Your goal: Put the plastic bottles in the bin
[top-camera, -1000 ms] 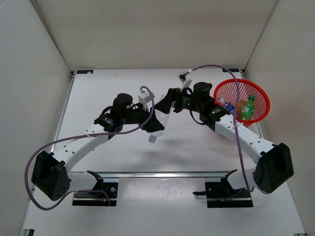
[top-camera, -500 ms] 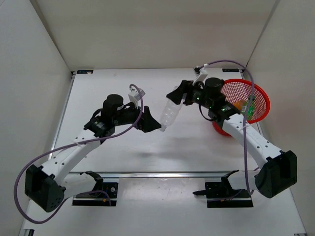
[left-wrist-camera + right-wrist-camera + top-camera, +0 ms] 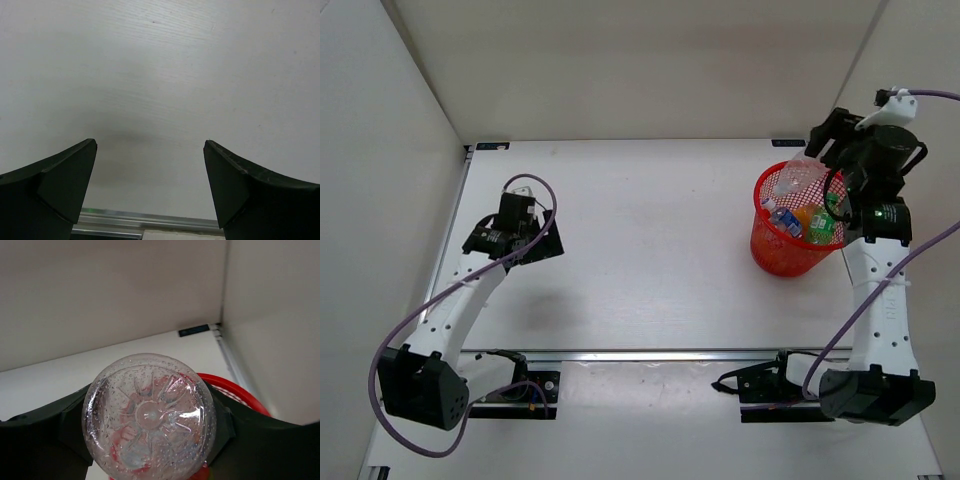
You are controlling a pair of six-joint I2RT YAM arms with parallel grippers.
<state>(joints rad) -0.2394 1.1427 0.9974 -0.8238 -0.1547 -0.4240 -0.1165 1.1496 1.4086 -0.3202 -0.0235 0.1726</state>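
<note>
The red mesh bin (image 3: 782,256) stands at the table's right side. Inside it lie a green bottle (image 3: 823,222), an orange one (image 3: 804,218) and a blue-labelled clear one (image 3: 778,213). My right gripper (image 3: 817,150) is raised over the bin's far rim, shut on a clear plastic bottle (image 3: 799,177). In the right wrist view the bottle's round bottom (image 3: 149,417) fills the gap between the fingers (image 3: 222,422), with the bin's rim (image 3: 240,392) behind it. At the table's left, my left gripper (image 3: 552,243) is open and holds nothing (image 3: 150,145).
White enclosure walls close in the table on three sides; the right wall is close behind the bin. An aluminium rail (image 3: 650,353) runs along the near edge and also shows under the left fingers, as a rail strip (image 3: 150,219).
The left gripper let go of the clear bottle mid-table and drew back to the left. The right gripper closed on that bottle and carried it right and up over the bin.
</note>
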